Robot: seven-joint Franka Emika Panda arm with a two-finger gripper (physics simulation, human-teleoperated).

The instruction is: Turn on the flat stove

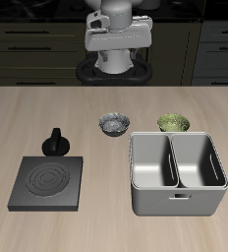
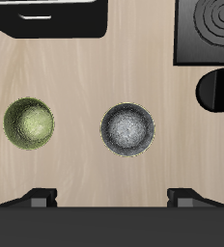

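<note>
The flat stove [image 1: 47, 183] is a thin dark-grey square plate near the table's front edge. Its spiral coil [image 1: 49, 179] is grey, not glowing. Its round black knob [image 1: 57, 144] stands at the plate's back edge. In the wrist view part of the stove [image 2: 212, 27] and the knob [image 2: 218, 89] show at the frame's edge. My gripper [image 1: 116, 44] hangs high above the table's back, far from the stove. In the wrist view the gripper [image 2: 114, 199] is open and empty, its fingertips [image 2: 42, 199] wide apart.
A grey speckled bowl [image 1: 114, 124] [image 2: 128, 129] and a green bowl [image 1: 173, 123] [image 2: 29, 123] sit mid-table below the gripper. A large grey two-compartment bin [image 1: 177, 173] [image 2: 56, 24] stands nearer the table's front edge, beside the stove.
</note>
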